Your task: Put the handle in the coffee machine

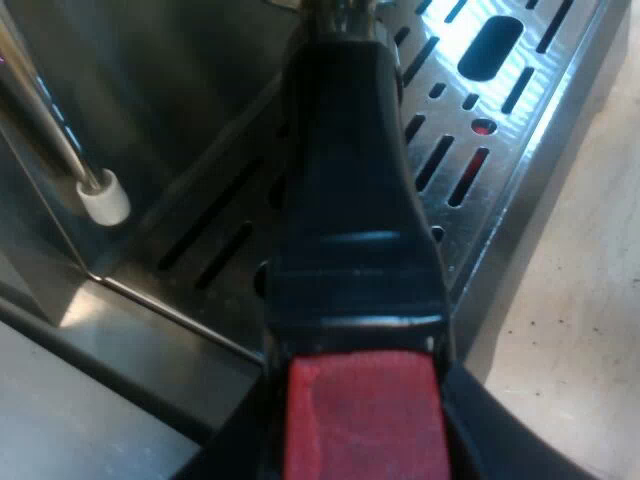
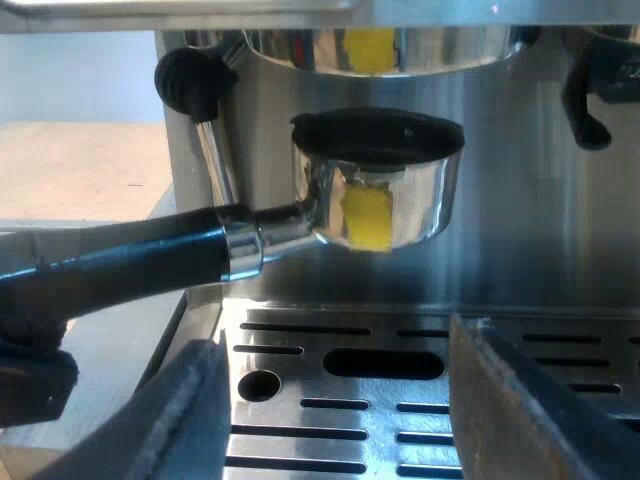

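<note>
- Left wrist view: left gripper (image 1: 362, 440) is clenched around the holder (image 1: 345, 180), near its red end.
- Holder hangs just below the espresso machine (image 2: 540, 230) brewing head, seemingly not locked yet.
- Right gripper (image 2: 335, 405) gapes, empty.

free: under holder (image 2: 420, 200), above drip tray (image 2: 300, 345) | blocked: steam wand (image 2: 215, 160) alongside

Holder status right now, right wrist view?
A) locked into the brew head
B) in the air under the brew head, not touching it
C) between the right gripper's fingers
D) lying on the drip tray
B: the holder hangs under the brew head with a visible gap between them, and it is well above the drip tray.
</note>
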`<state>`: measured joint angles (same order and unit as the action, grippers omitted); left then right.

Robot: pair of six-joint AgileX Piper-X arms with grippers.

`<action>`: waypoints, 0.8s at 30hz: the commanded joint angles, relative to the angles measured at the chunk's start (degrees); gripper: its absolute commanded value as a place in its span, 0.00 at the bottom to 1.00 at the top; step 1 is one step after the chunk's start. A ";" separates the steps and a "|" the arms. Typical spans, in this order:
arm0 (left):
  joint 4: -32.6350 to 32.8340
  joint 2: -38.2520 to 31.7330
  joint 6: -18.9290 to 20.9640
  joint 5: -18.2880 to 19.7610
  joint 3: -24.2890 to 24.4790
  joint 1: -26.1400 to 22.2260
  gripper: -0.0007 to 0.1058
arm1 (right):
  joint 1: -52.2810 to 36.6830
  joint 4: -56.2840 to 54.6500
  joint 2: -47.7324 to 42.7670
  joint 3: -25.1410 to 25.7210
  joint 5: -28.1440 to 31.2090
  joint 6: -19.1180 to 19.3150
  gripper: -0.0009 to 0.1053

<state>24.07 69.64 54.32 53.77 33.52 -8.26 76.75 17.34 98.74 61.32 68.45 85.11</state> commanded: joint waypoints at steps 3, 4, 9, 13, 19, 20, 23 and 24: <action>-2.42 -0.54 -0.26 3.85 0.79 0.06 0.01 | -0.26 0.65 -0.04 0.13 0.07 0.67 0.49; -2.74 -0.54 -0.26 4.15 0.79 0.06 0.01 | -0.26 0.65 -0.04 0.13 -0.09 0.67 0.49; -5.36 -0.54 0.64 4.29 0.79 0.06 0.01 | -0.26 0.65 -0.04 0.13 -0.12 0.67 0.49; -6.36 -0.54 0.77 5.36 0.79 0.06 0.01 | -0.26 0.82 -0.04 0.13 -0.12 0.67 0.49; -7.55 -0.54 0.77 5.54 0.79 0.06 0.01 | -0.11 0.82 -0.04 0.13 -0.12 0.67 0.49; -8.28 -0.54 0.77 5.60 0.79 0.06 0.01 | -0.07 0.82 -0.04 0.13 -0.12 0.67 0.49; -8.78 -0.54 0.77 5.71 0.79 0.06 0.01 | 0.20 0.82 -0.04 0.13 -0.12 0.67 0.49; -10.26 -0.54 2.33 7.71 0.79 0.19 0.01 | 0.14 0.82 -0.04 0.13 -0.12 0.67 0.49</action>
<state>16.23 69.64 54.75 56.29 33.52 -8.26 76.93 17.44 98.74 61.32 68.32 85.18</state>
